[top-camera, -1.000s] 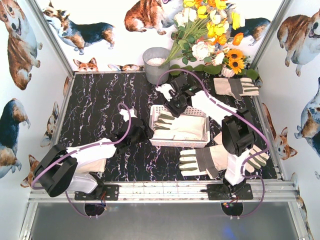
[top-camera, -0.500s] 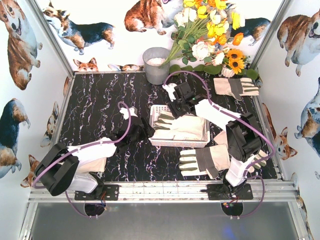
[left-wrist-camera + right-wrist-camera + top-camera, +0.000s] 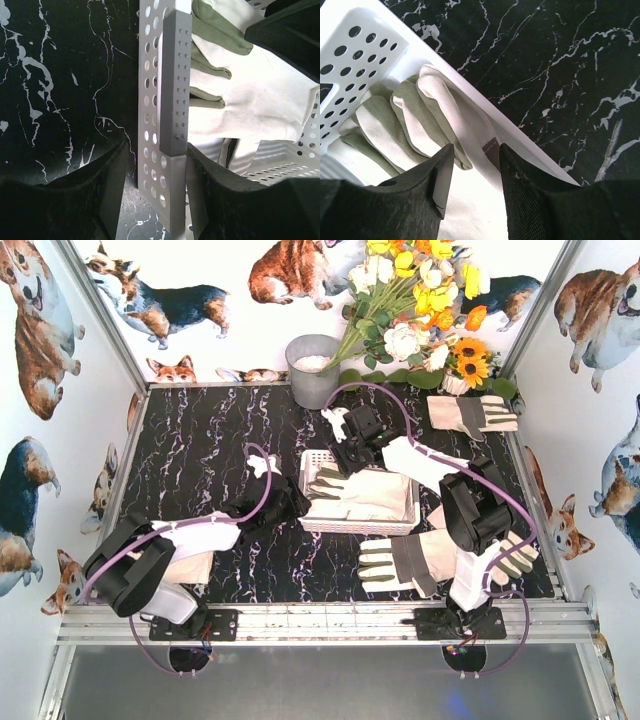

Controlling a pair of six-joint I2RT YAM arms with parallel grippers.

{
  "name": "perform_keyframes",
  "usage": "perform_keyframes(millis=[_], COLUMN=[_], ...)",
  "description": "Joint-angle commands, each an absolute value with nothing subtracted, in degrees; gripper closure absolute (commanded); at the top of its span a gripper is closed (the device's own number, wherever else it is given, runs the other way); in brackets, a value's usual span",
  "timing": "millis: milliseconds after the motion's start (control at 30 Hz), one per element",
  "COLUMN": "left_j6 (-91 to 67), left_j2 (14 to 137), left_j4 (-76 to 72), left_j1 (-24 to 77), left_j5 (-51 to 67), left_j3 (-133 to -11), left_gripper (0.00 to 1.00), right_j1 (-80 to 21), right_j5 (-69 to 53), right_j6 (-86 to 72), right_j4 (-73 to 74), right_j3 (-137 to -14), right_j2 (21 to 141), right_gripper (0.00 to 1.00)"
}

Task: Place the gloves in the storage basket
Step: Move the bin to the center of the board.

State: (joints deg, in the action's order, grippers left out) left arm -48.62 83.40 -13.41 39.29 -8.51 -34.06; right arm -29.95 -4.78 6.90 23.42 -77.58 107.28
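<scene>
Top view: in the storage basket [image 3: 312, 462], a glove [image 3: 370, 495] lying lengthwise, left to right, fingers toward the left, cuff at the right. At the basket's left wall, left gripper [image 3: 297, 502]; at its far rim, right gripper [image 3: 347, 452].

Left wrist view: jaws parted astride the perforated wall, sliver of gap on the outer side; glove just inside, fingertips toward that wall.

Right wrist view: jaws apart over rim and glove fingers; pinching or not, cannot tell.
</scene>
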Motion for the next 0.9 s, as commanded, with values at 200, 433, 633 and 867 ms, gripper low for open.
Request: perform_keyframes(millis=[200, 433, 633, 867], left_j6=[-44.60, -43.92, -42.80, -40.97], left_j2=[84.78, 85.08, 85.47, 85.74], left_j4=[-16.08, -16.08, -16.81, -17.40], left_j1=[38.46, 37.31, 36.18, 34.97], left_j5=[-8.62, -8.45, -7.61, -7.21], left_j3=[-34.98, -34.98, -34.89, -34.76], left_gripper=[0.60, 0.63, 0.65, 0.68], right_j1=[-30.23, -30.23, -30.32, -30.63], right_j5=[-11.84, -16.37, -23.36, -27.66], right_j6=[7.06, 7.32, 8.36, 12.61], right_j4=[20.97, 22.23, 21.99, 25.27], right_j3=[-82.20, -83.85, -85.02, -88.32], right_j2=[110.56, 113.11, 115.02, 117.54], right_gripper=[0.57, 0.60, 0.68, 0.68])
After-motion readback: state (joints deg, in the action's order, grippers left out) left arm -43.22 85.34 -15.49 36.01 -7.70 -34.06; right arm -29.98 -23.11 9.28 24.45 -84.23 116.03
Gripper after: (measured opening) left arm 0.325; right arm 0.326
